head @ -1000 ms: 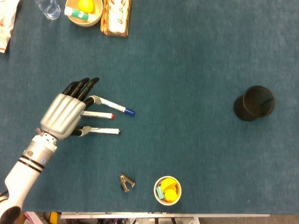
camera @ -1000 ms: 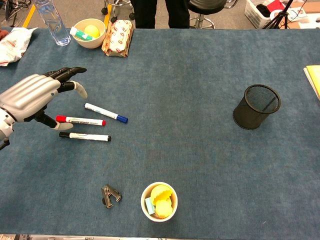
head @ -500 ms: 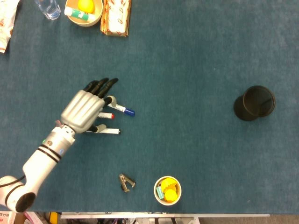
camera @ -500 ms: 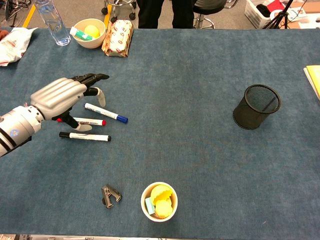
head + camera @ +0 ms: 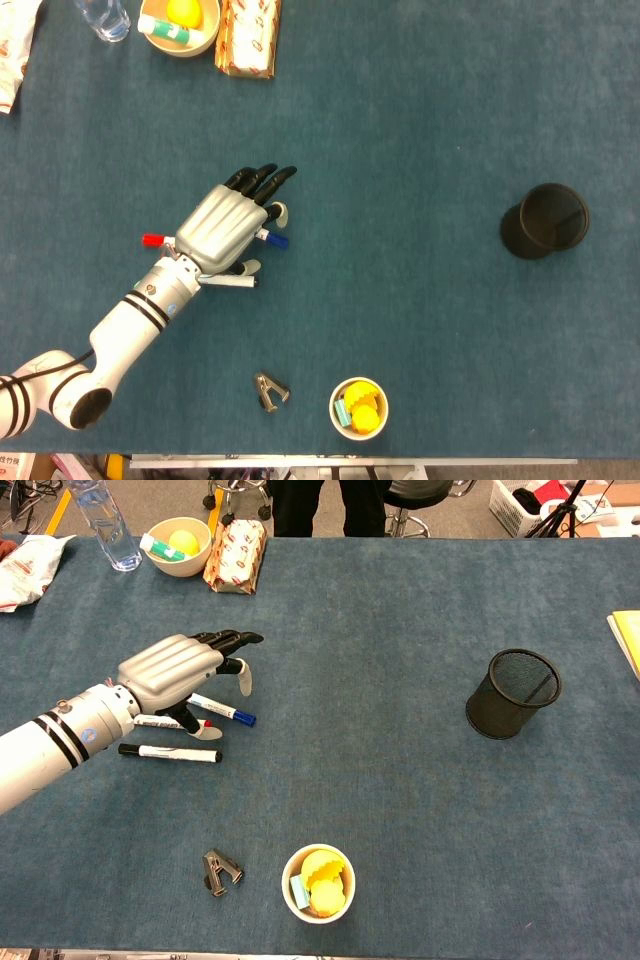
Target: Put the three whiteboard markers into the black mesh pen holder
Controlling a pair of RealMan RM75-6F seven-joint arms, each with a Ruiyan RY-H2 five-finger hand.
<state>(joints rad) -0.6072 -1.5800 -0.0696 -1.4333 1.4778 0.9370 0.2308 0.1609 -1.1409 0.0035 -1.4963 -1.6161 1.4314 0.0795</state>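
Note:
Three whiteboard markers lie side by side left of the table's middle: a blue-capped one (image 5: 222,710), a red-capped one (image 5: 170,722) and a black-capped one (image 5: 170,752). My left hand (image 5: 182,668) hangs over them with its fingers stretched out and apart, holding nothing. In the head view the left hand (image 5: 228,222) covers most of the blue marker (image 5: 277,241) and the red marker (image 5: 153,240); the black marker (image 5: 235,283) shows at its lower edge. The black mesh pen holder (image 5: 512,693) (image 5: 545,220) stands upright far to the right. My right hand shows in neither view.
A staple remover (image 5: 222,870) and a small bowl of yellow items (image 5: 318,883) sit near the front edge. At the back left stand a bowl (image 5: 177,543), a snack packet (image 5: 235,557), a water bottle (image 5: 108,525) and a white bag (image 5: 25,570).
My left hand has moved rightward from beside the markers' left ends to over them, now covering the blue and red ones in the head view. The markers have not moved.

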